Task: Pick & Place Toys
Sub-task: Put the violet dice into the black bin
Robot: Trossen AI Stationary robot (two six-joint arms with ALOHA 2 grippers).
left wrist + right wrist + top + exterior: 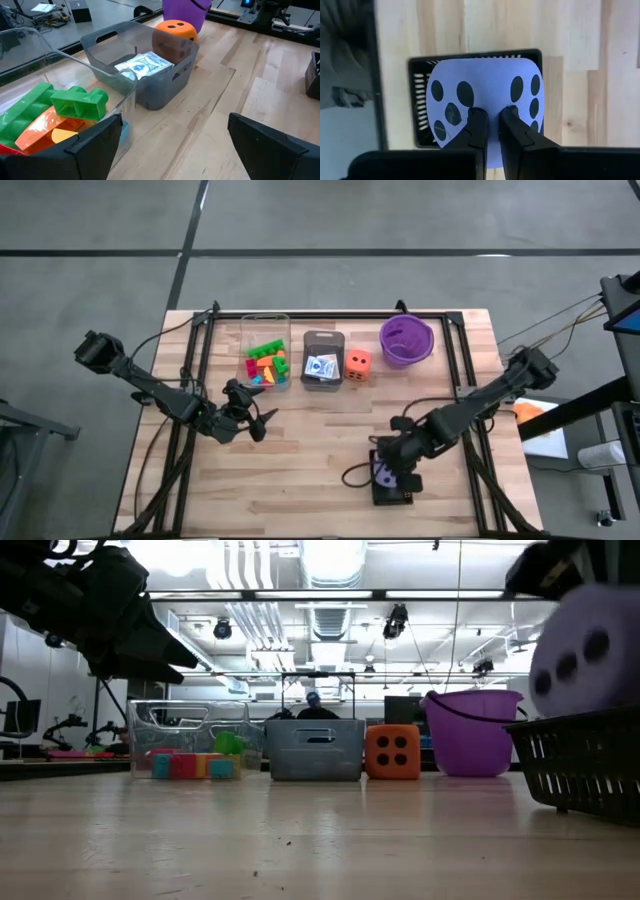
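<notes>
Purple dotted die (pixel 485 95) sits pinched in the right tool (pixel 490 125) above the black bin (pixel 392 490) at the worktop's (pixel 300 460) near right; left tool (pixel 258 418) hovers spread apart beside the clear bin (pixel 265 350) of bricks (pixel 266 364).

Building bricks (pixel 266 365): green, orange, red, blue, yellow, heaped in clear bin (pixel 266 323) at bench rear. Card packs (pixel 321 366): white-and-blue, lying flat in grey bin (pixel 323 339) beside it. Orange die (pixel 359 363): black dots, resting on bench just beside grey bin. Purple die (pixel 485 100): black dots, pinched by right end effector (pixel 489 116) over black bin (pixel 420 90), near bench front.
</notes>
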